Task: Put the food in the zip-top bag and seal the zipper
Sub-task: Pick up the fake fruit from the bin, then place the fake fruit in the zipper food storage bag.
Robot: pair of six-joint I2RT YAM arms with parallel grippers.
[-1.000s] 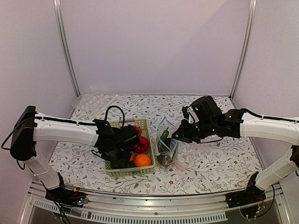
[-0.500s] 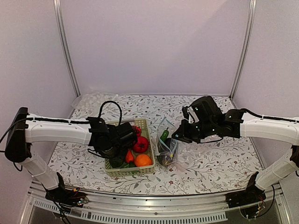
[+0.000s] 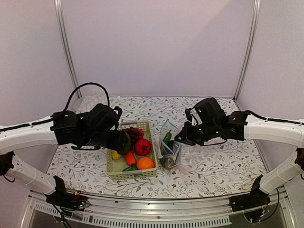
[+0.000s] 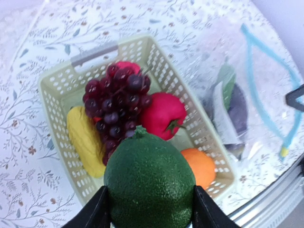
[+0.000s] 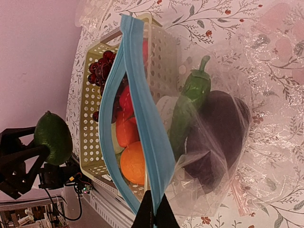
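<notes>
My left gripper (image 3: 123, 141) is shut on a dark green vegetable (image 4: 149, 178) and holds it above the near left part of the pale green mesh basket (image 4: 52, 80). The basket holds purple grapes (image 4: 116, 104), a red fruit (image 4: 161, 114), a yellow corn cob (image 4: 83, 140), an orange (image 4: 202, 164) and a carrot (image 3: 130, 158). My right gripper (image 5: 153, 211) is shut on the light-blue zipper (image 5: 142, 109) and holds the mouth of the clear zip-top bag (image 3: 169, 149) open, just right of the basket. A green pepper (image 5: 190, 102) and a purple eggplant (image 5: 223, 133) lie inside the bag.
A clear bubbly plastic sheet (image 3: 92, 102) lies at the back left of the floral tablecloth, and more crinkled plastic (image 5: 280, 71) lies under and beside the bag. Metal frame posts stand at the back corners. The table's front rail runs just below the basket.
My left gripper has risen out of the basket with the dark green vegetable. The right gripper and the bag have not moved.
</notes>
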